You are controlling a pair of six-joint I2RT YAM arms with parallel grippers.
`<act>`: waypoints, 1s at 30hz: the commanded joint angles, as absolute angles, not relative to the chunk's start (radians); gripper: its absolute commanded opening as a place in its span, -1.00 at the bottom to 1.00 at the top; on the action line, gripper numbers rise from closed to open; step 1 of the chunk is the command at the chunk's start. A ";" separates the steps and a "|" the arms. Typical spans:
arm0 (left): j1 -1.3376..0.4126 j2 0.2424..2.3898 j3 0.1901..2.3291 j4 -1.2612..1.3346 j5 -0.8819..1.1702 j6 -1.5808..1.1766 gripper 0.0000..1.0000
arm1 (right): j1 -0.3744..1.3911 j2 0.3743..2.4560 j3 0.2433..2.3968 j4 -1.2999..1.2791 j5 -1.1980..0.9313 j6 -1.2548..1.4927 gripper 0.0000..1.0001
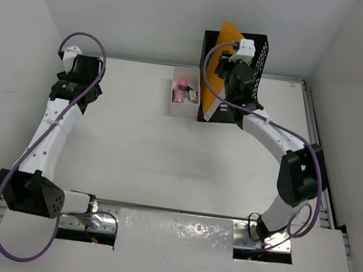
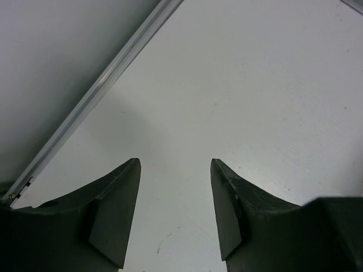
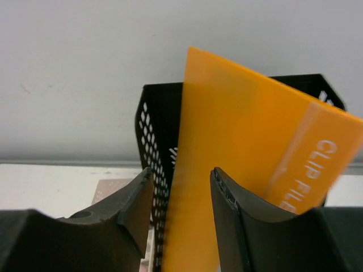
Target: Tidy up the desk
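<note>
The desk (image 1: 165,160) is a flat white tabletop with metal rails. An orange clip file (image 1: 229,33) stands tilted in a black mesh holder (image 1: 260,53) at the back. My right gripper (image 1: 226,63) is at the holder. In the right wrist view it (image 3: 180,173) is open, and the near edge of the orange file (image 3: 244,147) runs through the gap, beside the holder's wall (image 3: 156,130). I cannot tell if a finger touches the file. My left gripper (image 1: 76,66) is at the back left. It (image 2: 174,164) is open and empty over bare desk (image 2: 255,102).
A small white open box (image 1: 184,100) holding a pink item (image 1: 180,91) stands just left of the holder. A metal rail (image 2: 96,96) and a white wall run close beside the left gripper. White walls enclose the desk.
</note>
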State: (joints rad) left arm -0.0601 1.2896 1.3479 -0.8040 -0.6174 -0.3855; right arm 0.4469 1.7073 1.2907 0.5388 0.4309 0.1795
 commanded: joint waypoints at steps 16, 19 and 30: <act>-0.098 1.261 1.367 -0.693 -0.052 -0.233 -0.81 | 0.433 1.484 1.343 0.072 0.199 0.356 -0.02; -0.104 1.250 1.327 -0.670 -0.034 -0.238 -0.73 | 0.433 1.418 1.313 0.020 0.224 0.327 0.29; -0.104 1.252 1.284 -0.660 -0.051 -0.249 -0.66 | 0.397 1.598 1.561 0.072 0.312 0.161 0.43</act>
State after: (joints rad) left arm -0.1043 1.2827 1.2808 -0.6987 -0.0605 -0.2588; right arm 0.4252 1.5280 1.4746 0.0437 0.2867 0.2089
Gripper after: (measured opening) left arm 0.168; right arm 0.713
